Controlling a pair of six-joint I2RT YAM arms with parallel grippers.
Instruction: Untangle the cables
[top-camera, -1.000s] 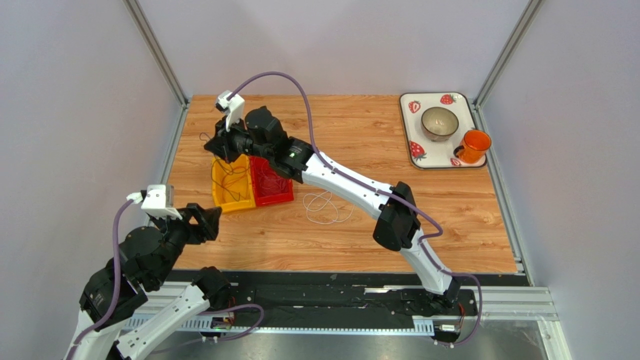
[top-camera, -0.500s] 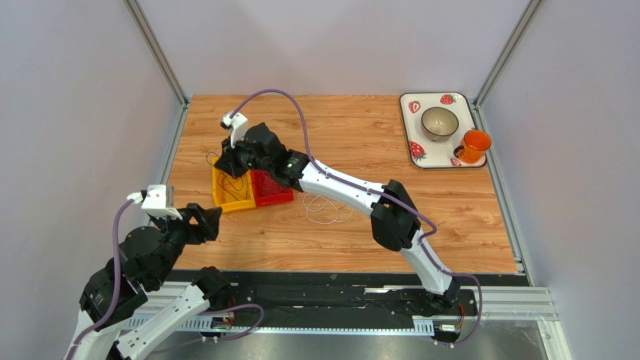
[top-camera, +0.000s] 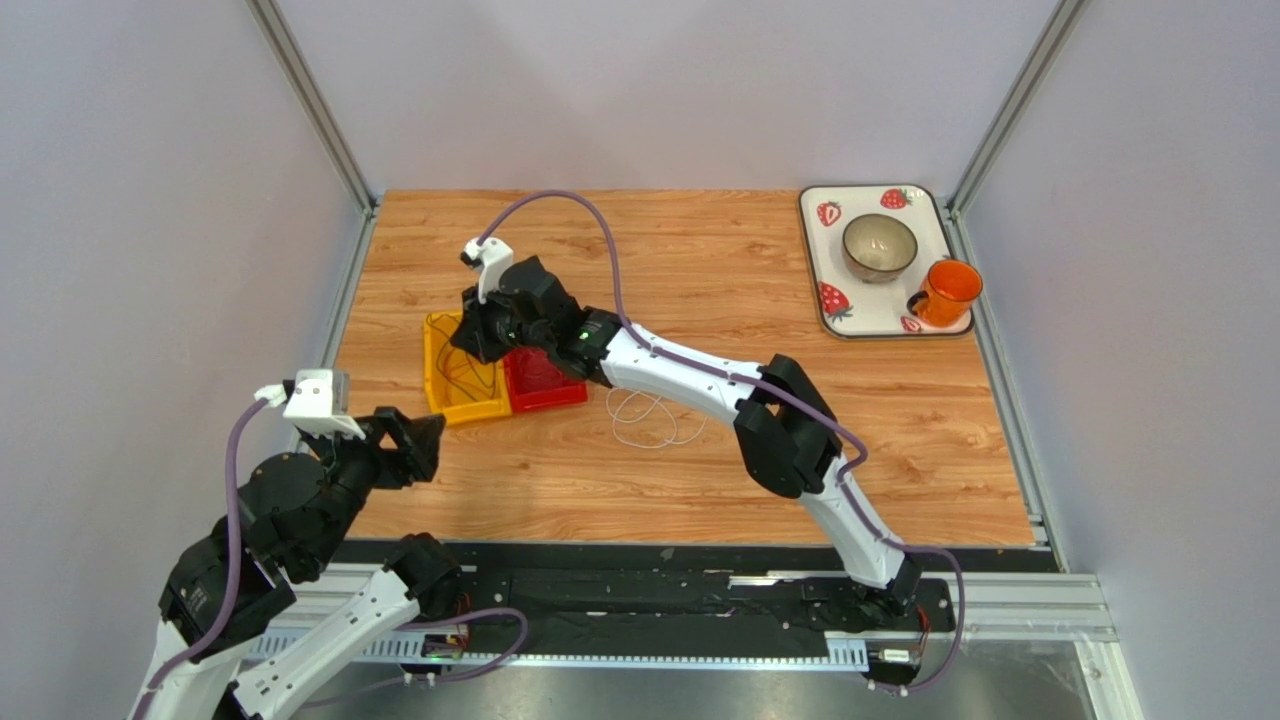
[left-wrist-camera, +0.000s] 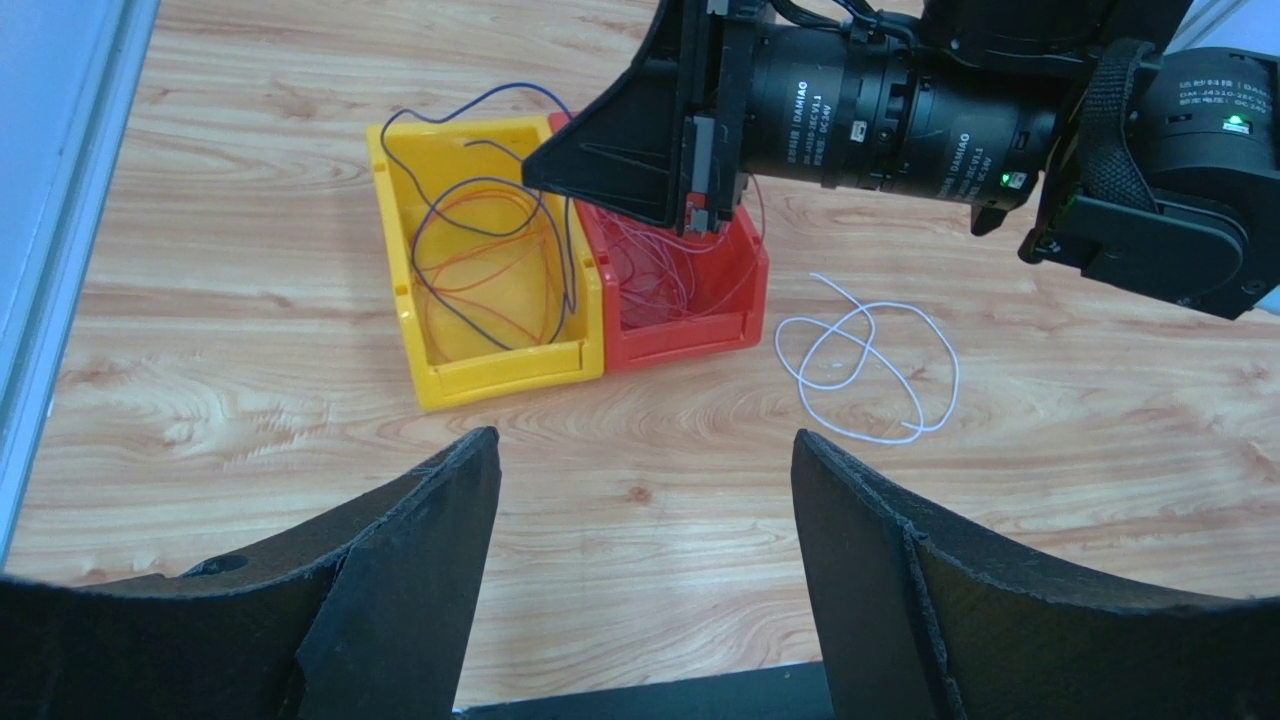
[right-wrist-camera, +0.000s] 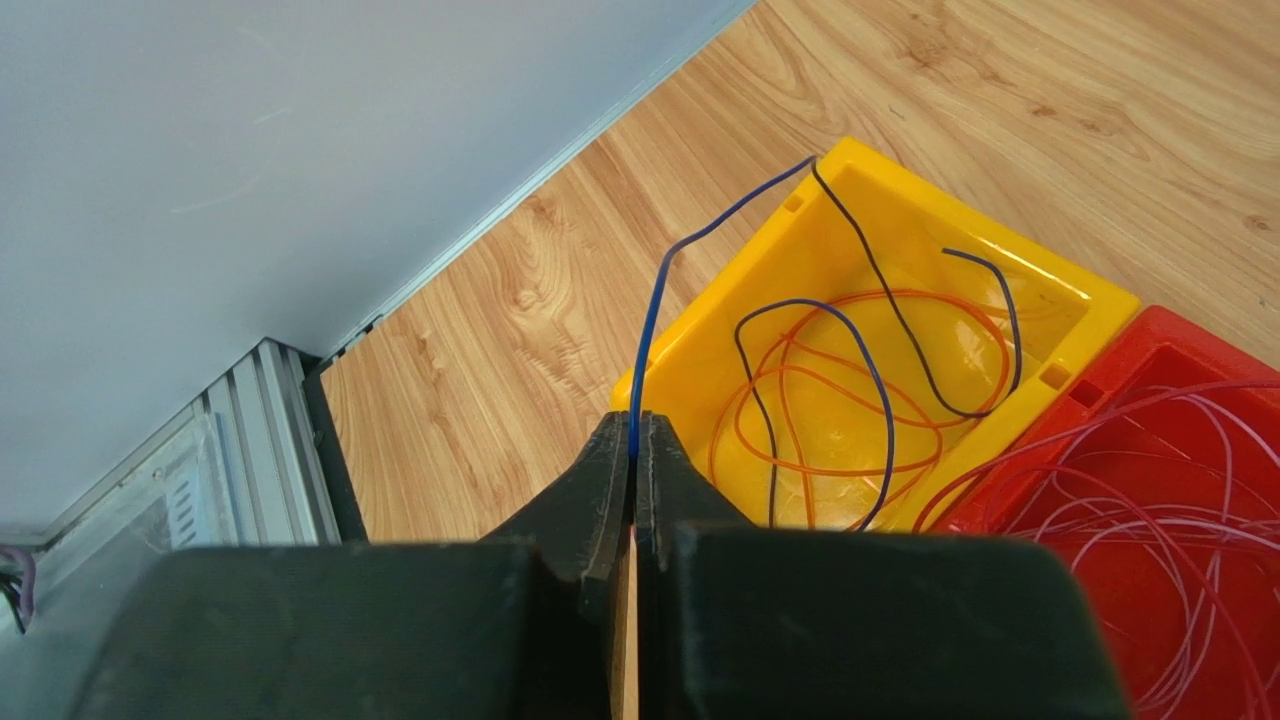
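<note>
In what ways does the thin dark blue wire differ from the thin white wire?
The thin dark blue wire is pinched in the shut right gripper; no gripper touches the thin white wire. The blue wire runs over the rim into the yellow plastic bin; the white wire lies in loose loops on the wooden table beside the red plastic bin. Both are thin and flexible.

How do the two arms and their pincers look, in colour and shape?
The left arm and the right arm have white shells and black joints. A thick purple hose runs along each to a white camera block. The left pincer and right pincer are black, with wedge-shaped fingers. A green light glows on the right wrist.
</note>
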